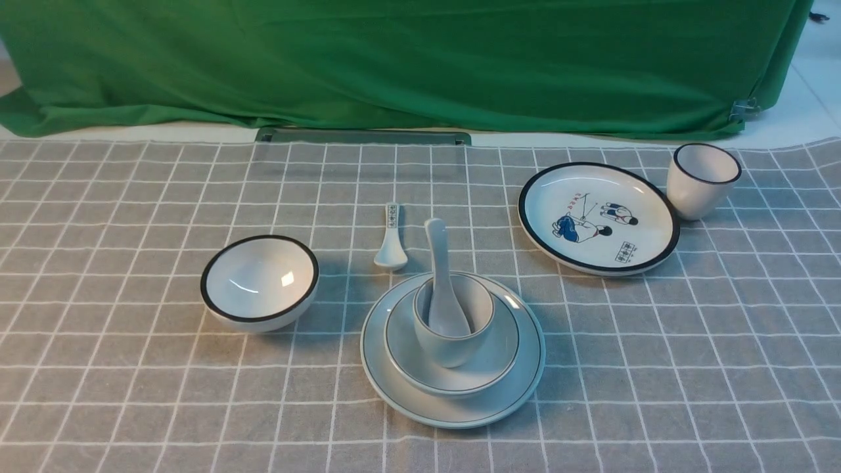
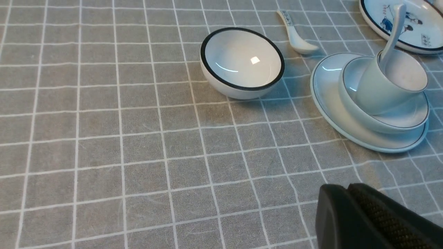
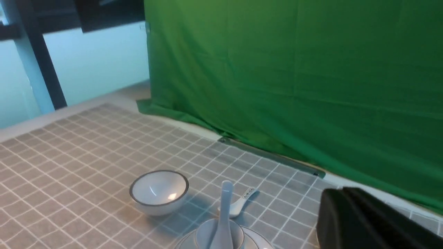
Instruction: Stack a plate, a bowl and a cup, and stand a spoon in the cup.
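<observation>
There are two plates on the table, the plain plate [image 1: 453,412] and the plate with cartoon figures [image 1: 650,197]. There are two bowls, the wide shallow bowl [image 1: 507,341] and the deep bowl with a black rim [image 1: 259,279], and two cups, the grey-green cup [image 1: 453,346] and the white cup with a black rim [image 1: 696,190]. There are two spoons, the big white spoon [image 1: 439,256] and the small spoon [image 1: 390,246], plus one checked tablecloth [image 1: 131,394] and one green cloth [image 1: 394,66] at the back.
</observation>
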Tool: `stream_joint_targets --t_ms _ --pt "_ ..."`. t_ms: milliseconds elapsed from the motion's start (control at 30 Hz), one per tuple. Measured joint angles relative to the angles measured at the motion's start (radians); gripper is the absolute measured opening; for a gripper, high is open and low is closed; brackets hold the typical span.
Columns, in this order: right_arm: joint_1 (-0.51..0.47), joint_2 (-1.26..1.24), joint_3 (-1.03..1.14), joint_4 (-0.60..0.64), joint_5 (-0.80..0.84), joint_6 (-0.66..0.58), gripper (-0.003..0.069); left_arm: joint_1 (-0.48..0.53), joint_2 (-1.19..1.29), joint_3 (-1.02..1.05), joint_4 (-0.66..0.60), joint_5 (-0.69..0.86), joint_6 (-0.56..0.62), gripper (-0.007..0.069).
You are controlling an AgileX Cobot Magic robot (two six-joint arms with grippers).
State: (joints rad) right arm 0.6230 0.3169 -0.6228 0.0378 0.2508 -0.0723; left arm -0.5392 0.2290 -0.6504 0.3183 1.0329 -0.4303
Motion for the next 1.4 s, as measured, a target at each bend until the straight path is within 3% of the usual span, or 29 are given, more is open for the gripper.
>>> stream_joint_targets --t_ms 267,633,1400 --pt "0.000 -0.294 0.213 0.000 -0.071 0.000 0.0020 0.000 -0.051 0.107 -0.005 -0.066 0.000 0.0010" --pt "0.000 -0.318 0.233 0.000 -0.075 0.000 0.0067 0.000 -0.054 0.149 -0.018 -0.313 0.000 0.0010" --pt "0.000 -0.319 0.233 0.001 -0.072 0.000 0.0121 0.035 -0.056 0.150 -0.039 -0.326 0.030 0.0011"
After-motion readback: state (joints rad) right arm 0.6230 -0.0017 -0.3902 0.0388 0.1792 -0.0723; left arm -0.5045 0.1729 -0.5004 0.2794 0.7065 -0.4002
